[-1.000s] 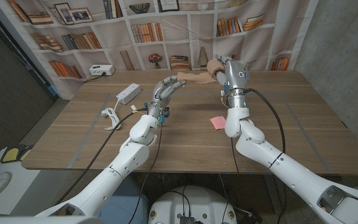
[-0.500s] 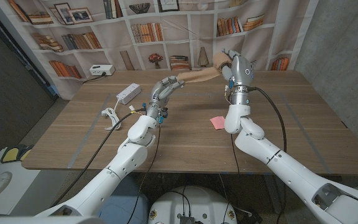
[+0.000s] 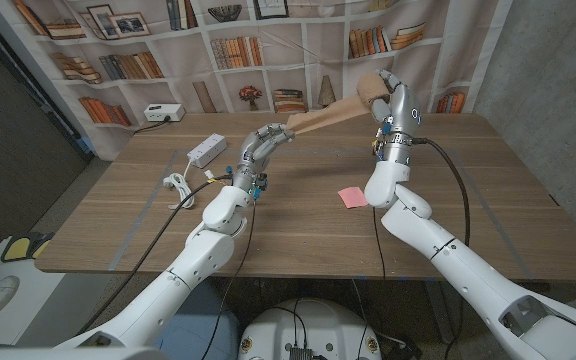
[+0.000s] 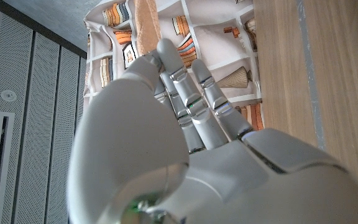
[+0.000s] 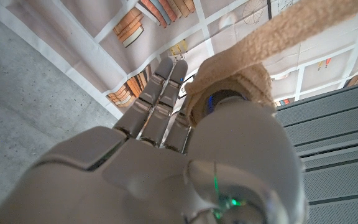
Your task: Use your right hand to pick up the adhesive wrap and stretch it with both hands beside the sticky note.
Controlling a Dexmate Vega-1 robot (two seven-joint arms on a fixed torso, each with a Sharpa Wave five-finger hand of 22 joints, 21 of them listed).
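The right hand (image 3: 389,106) grips the adhesive wrap (image 3: 371,92) roll above the desk's (image 3: 488,180) far edge — its strip runs taut to the left hand (image 3: 260,150), pinching it. The sticky note (image 3: 350,197) lies mid-desk, bare wood around it.

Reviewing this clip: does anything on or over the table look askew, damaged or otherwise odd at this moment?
Nothing looks wrong. The adhesive wrap slants in the air because the right hand holds the roll higher than the left hand grips the free end. The sticky note lies flat on the table, and the power strip sits undisturbed.
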